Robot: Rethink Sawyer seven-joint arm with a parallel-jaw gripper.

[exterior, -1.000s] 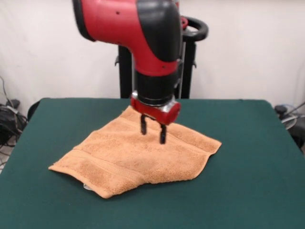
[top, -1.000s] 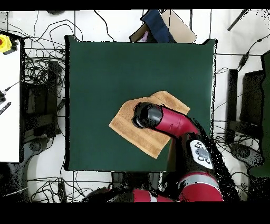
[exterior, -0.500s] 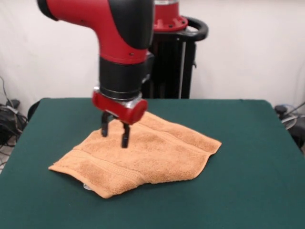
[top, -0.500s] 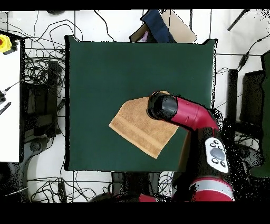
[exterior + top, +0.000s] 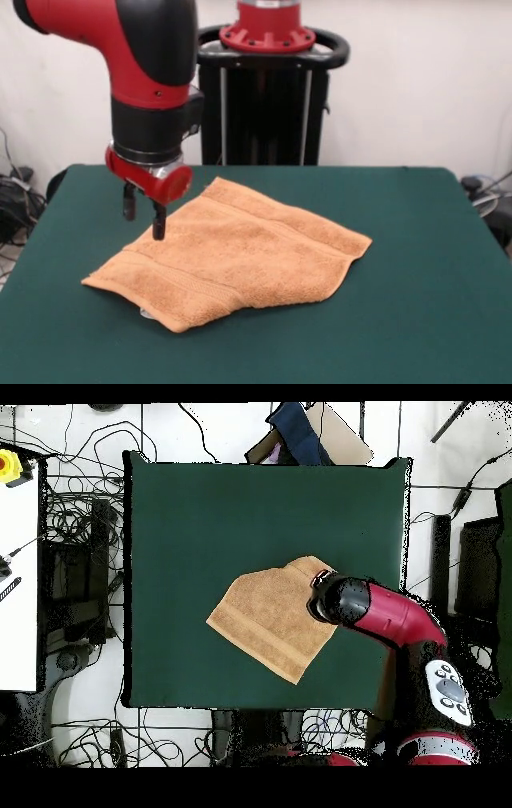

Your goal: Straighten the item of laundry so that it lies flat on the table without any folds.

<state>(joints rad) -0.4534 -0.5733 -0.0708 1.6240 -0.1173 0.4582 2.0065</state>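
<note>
White walls back the dark green table point(image 5: 416, 264), and in the overhead view tangled cables cover the pale floor point(image 5: 85, 514) around it. On the felt lies the orange-tan towel point(image 5: 240, 256), rumpled, one layer doubled under its near edge. The gripper point(image 5: 142, 214) hangs at the towel's edge, its two black fingers point(image 5: 158, 222) spread apart, holding nothing.

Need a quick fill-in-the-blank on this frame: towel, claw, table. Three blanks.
1. The towel is coloured ____.
2. The claw hangs with its fingers pointing ____ and holds nothing.
3. The towel lies on a table whose top is dark ____.

Missing words: orange-tan; down; green
</note>
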